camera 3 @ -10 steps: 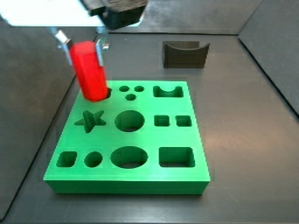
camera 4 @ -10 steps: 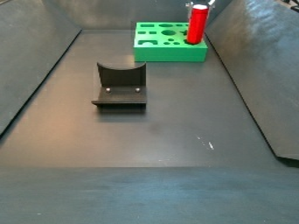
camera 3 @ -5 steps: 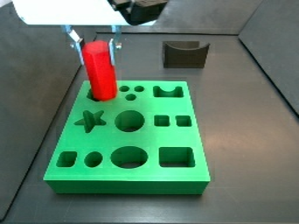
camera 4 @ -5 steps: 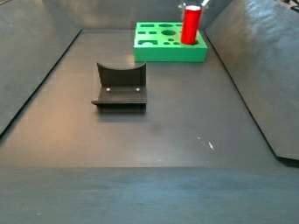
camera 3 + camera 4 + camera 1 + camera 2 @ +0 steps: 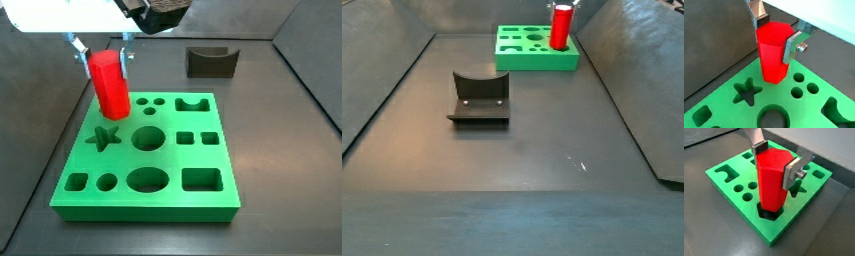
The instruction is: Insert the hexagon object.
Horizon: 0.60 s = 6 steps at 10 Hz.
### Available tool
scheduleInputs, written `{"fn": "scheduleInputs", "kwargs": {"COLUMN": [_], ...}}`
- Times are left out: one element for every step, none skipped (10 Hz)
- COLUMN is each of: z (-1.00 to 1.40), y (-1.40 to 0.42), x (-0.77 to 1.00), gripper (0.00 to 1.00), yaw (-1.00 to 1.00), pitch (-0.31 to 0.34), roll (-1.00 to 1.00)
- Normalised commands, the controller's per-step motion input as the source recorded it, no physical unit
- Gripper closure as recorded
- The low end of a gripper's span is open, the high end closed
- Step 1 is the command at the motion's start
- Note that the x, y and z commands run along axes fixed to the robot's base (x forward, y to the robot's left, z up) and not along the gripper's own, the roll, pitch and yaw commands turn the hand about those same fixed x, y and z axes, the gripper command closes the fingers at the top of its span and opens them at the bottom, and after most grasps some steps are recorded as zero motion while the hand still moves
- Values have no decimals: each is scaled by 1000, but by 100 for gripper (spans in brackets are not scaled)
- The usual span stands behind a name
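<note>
The bright red hexagon object (image 5: 110, 85) stands slightly tilted at the far left corner of the green hole board (image 5: 214, 160). Its lower end is still outside the corner hole beside the star hole, as a wrist view (image 5: 771, 183) shows. My gripper (image 5: 103, 57) is above that corner, shut on the peg's top, with a silver finger (image 5: 791, 46) pressed against each side. The peg also shows in a wrist view (image 5: 774, 52) and in a side view (image 5: 560, 28). All of the peg stands out above the board.
The board (image 5: 523, 60) has star, round, square and notched holes around the peg. The dark fixture (image 5: 210, 62) stands apart from the board on the grey floor; it also shows in a side view (image 5: 478, 97). Grey walls enclose the floor.
The peg has kept its slight tilt and has shifted a little sideways, still outside the corner hole. The gripper moved with it, still holding its top.
</note>
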Motion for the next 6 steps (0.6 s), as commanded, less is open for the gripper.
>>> {"fn": "scheduleInputs", "kwargs": {"z": [-274,-203,-277,-334,-97,-3], "y": [423,486,209,0,23,54], "x": [-443,-420,-180,-157,-309,-191], "gripper": [100,100,100,100,100,100], "yaw": [3,3,17,-26,-29,0], "pitch": [0,0,0,0,-1,0], "roll": [-3,-7,0,0,0,0]}}
